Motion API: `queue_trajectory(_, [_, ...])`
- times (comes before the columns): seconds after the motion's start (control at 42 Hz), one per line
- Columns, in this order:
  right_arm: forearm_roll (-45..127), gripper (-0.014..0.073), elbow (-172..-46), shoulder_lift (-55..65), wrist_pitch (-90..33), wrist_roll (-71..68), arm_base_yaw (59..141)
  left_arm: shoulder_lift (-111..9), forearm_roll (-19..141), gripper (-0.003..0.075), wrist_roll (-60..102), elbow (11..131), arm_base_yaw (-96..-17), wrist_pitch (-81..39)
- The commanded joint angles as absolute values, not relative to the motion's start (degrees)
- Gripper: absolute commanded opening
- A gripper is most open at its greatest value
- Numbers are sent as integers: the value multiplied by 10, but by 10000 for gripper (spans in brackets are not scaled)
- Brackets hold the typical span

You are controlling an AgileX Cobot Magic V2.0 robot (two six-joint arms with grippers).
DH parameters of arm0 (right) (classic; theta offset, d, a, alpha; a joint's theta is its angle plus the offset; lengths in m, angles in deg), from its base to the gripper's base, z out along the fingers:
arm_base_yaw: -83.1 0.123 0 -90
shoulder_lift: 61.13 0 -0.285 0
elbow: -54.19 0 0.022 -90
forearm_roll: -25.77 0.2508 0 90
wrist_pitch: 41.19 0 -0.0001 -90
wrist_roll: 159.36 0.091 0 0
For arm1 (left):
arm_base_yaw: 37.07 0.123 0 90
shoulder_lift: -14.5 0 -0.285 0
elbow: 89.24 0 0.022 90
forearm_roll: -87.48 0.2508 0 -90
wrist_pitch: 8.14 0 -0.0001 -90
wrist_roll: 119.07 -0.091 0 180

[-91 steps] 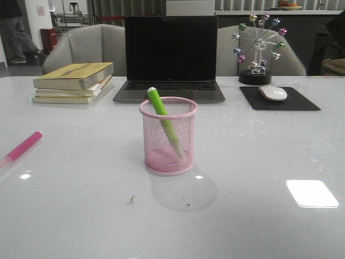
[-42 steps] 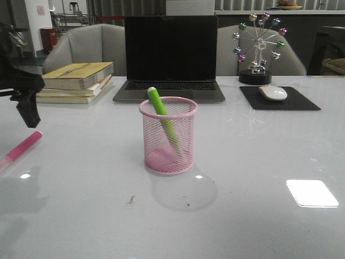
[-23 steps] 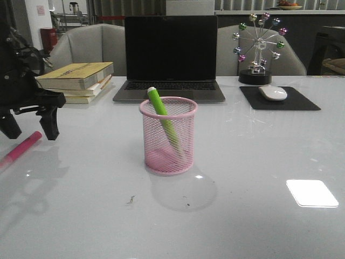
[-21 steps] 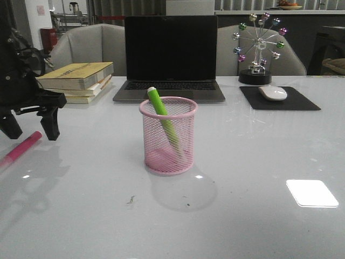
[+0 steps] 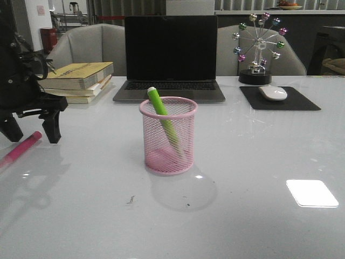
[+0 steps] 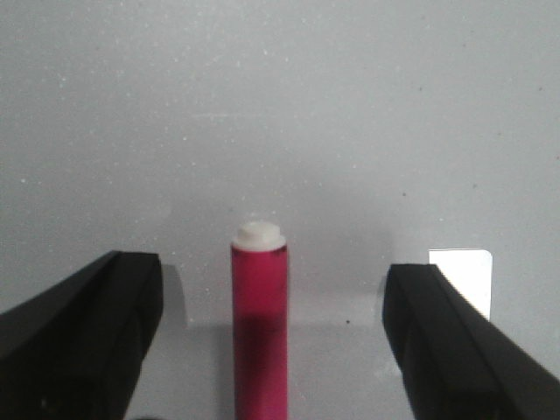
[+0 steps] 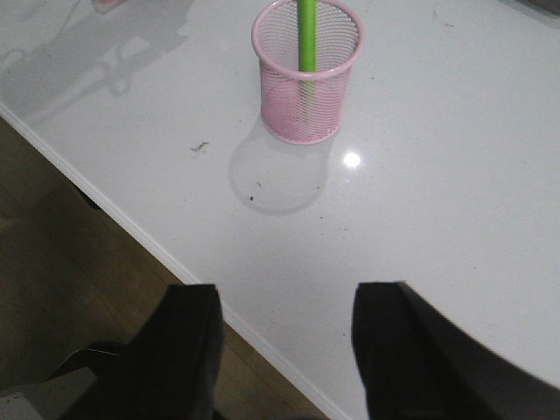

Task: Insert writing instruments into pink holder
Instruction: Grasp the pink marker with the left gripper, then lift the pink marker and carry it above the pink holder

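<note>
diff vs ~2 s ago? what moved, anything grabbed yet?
The left gripper came into view from the left and has dropped over the pink marker, jaws open on either side of it; nothing grabbed yet. The marker lies where it was. The green marker still leans in the pink cup, and the laptop, books and mouse are unmoved.

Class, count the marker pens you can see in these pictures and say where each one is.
2. The green marker stands tilted inside the pink holder. The pink marker lies on the table, between the open fingers of the left gripper. None seems hidden.
</note>
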State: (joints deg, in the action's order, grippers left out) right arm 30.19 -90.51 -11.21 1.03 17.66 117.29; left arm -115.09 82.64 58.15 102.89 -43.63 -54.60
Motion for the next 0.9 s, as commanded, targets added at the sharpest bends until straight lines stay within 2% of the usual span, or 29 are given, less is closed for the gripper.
queue_trajectory(0.0, [298, 455, -922, -113, -24, 176, 1171, -1121, 823, 561, 587, 1047, -435, -547])
queue_trajectory(0.071, [298, 455, -922, -113, -24, 176, 1171, -1121, 823, 537, 587, 1047, -435, -553])
queue_trajectory(0.333, [298, 455, -922, -113, -24, 176, 1171, -1121, 823, 253, 587, 1047, -435, -549])
queue_trajectory(0.548, [298, 455, -922, -113, -24, 176, 1171, -1121, 827, 89, 583, 1047, -435, -547])
queue_trajectory(0.714, [298, 455, -922, -113, -24, 176, 1171, -1086, 827, 91, 564, 1036, -436, -536])
queue_trajectory(0.881, [298, 455, -922, -113, -24, 176, 1171, -979, 819, 91, 540, 946, -453, -439])
